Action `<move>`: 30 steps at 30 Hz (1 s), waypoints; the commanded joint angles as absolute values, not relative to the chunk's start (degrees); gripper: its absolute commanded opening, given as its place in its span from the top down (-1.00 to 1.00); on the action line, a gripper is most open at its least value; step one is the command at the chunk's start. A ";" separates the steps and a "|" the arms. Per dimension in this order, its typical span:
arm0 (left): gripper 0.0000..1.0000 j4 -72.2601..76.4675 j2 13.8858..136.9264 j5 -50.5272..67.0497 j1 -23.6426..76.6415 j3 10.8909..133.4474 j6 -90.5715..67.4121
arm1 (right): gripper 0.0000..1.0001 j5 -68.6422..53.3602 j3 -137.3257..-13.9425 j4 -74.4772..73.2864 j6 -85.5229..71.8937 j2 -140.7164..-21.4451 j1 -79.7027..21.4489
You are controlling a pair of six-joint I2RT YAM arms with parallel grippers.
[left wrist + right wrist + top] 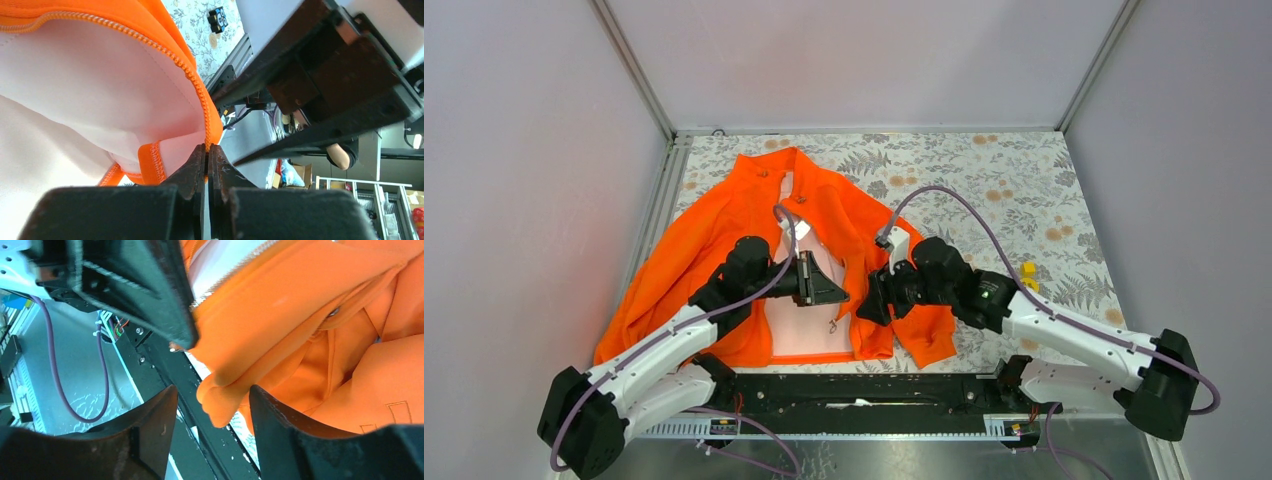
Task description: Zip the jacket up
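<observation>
Zip not started as far as the views show: jacket (724, 250) lies front-up on the floral table (1024, 180), front spread wide, pale pink lining (85, 95) bare between the two edges; no teeth joined anywhere you can see.

Your left gripper (206, 150) is clamped tight on the bottom end of one front edge, where the zipper teeth (192, 80) run down to the hem (150, 162); nothing else in it.

Your right gripper (212, 395) has its jaws well apart; a rolled fold of orange cloth sits between them, not pinched, so it holds nothing.

Left to do, my guess: bring both bottom ends together, join them, run the zip up to the collar (789, 165); so all of it.

Cloth looks soft, matte, thick in the folds; lining smooth and thin; teeth small, orange, evenly spaced; hem ribbed with close stitching.
</observation>
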State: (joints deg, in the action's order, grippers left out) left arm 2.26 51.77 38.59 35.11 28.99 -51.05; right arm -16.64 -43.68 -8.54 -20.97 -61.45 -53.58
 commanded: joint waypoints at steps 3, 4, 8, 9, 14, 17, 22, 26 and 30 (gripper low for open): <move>1.00 8.76 52.56 42.21 32.79 29.59 -53.91 | -0.35 -11.18 -48.47 -13.02 -22.13 -59.06 -58.33; 1.00 9.94 52.56 43.05 32.48 29.21 -54.86 | -0.37 -11.69 -48.39 -11.94 -22.77 -59.07 -58.73; 1.00 12.46 52.23 45.58 31.59 28.57 -56.80 | -0.39 -15.70 -46.15 -4.77 -26.35 -58.58 -58.89; 1.00 13.04 52.21 46.55 31.44 28.50 -57.11 | -0.39 -17.10 -45.09 -1.99 -27.49 -58.42 -58.89; 1.00 14.26 52.60 49.59 31.20 28.31 -57.66 | -0.44 -15.47 -40.49 7.10 -30.71 -58.93 -58.90; 1.00 16.15 52.65 51.56 31.20 27.73 -58.75 | -0.49 -14.59 -38.28 10.81 -31.64 -59.66 -58.49; 1.00 16.81 51.78 53.03 31.20 27.69 -58.99 | -0.56 -19.27 -33.52 19.09 -30.99 -59.89 -57.23; 1.00 18.77 52.23 54.32 31.20 27.02 -59.85 | -0.63 -22.99 -29.97 26.12 -31.60 -59.72 -54.99; 1.00 23.77 52.53 55.57 31.20 25.49 -62.63 | -0.65 -28.62 -27.19 35.12 -32.23 -61.56 -52.29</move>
